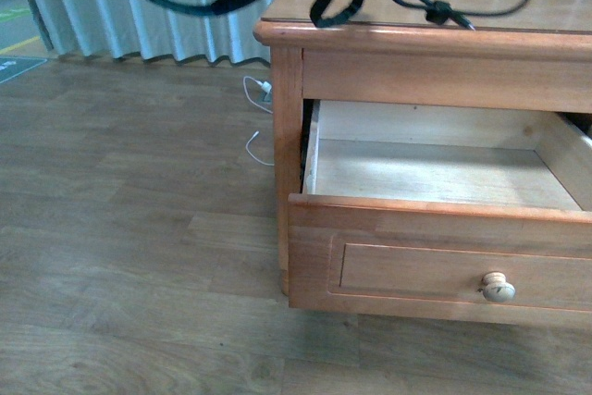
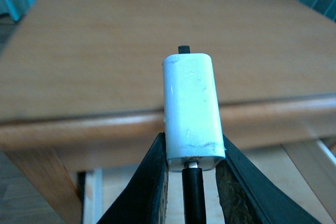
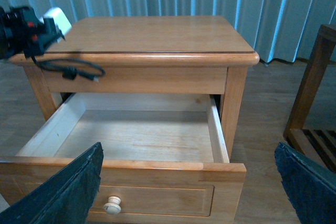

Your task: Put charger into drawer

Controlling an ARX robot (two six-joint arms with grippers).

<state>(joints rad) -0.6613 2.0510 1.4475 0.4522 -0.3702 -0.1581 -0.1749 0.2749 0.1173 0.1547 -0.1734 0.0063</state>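
Left wrist view: charger (image 2: 192, 111), likely light, rigid, slick; left gripper (image 2: 192, 148) clamps its sides at the cable (image 2: 191, 198) end. Open drawer (image 3: 121, 164) lies below your grip. Right gripper (image 3: 189, 153) spread, empty.

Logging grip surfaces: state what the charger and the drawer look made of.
Charger: apparently hard white plastic, smooth with a faint sheen and light scuffs. Drawer: looks like wood with visible grain. Its honey-coloured front looks lacquered, its interior paler and seemingly unfinished.
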